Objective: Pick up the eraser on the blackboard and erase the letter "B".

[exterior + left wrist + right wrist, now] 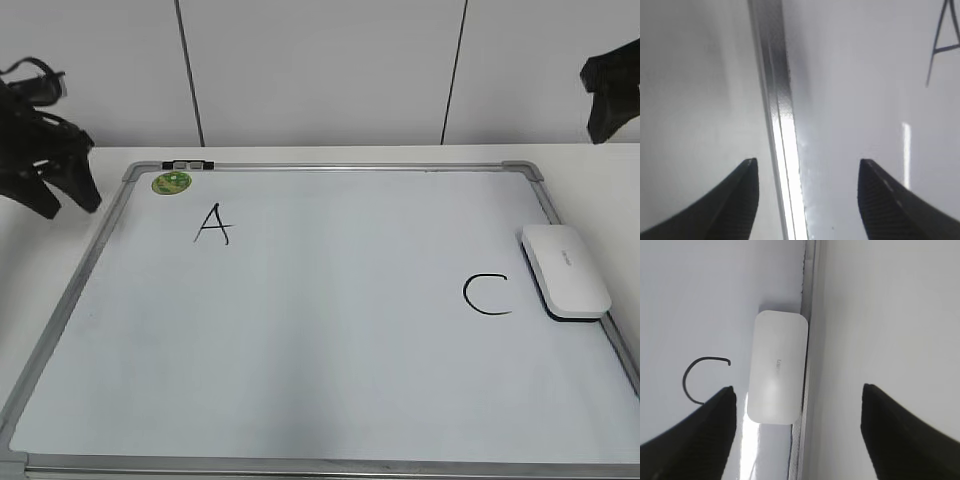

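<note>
Exterior view is showing no "B" on the board, only A and C. Eraser is lying at the right frame edge beside C. Both jaws are hanging spread, empty. Risk: a sloppy grab is smearing C or snagging the frame.

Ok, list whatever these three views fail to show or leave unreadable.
- Eraser lettering: too small and blurred in the right wrist and exterior views.
- Eraser underside: hidden by its own white body, lying on the blackboard.
- Letter A: cut off by the left wrist view's right edge.
- Green sticker print: too small, exterior view.
- Both arms: cut off by the exterior view's side edges.
- No B shows between A and C.
</note>
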Motion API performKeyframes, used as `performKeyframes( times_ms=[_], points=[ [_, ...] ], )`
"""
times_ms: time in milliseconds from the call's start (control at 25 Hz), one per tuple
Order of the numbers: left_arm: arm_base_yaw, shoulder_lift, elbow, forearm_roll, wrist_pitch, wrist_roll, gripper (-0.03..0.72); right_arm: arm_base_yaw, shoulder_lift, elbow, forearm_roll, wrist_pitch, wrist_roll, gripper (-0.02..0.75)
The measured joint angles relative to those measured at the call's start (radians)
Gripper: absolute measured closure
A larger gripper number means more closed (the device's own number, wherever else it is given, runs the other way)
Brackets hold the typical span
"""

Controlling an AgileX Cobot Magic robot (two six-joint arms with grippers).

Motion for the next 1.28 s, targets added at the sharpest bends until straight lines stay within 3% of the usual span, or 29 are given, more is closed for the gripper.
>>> performKeyframes(
  times_ms=[600,1280],
  points=[
    [-0.002,-0.489,-0.016,0.108,0.066,-0.110,0.230,0.004,-0.362,0.000,0.046,0.117,-0.065,0.144],
    [-0.002,-1.152,0.479,0.150,0.084,-0.128,0.230,0.004,-0.749,0.014,0.102,0.135,-0.068,0.144]
  ],
)
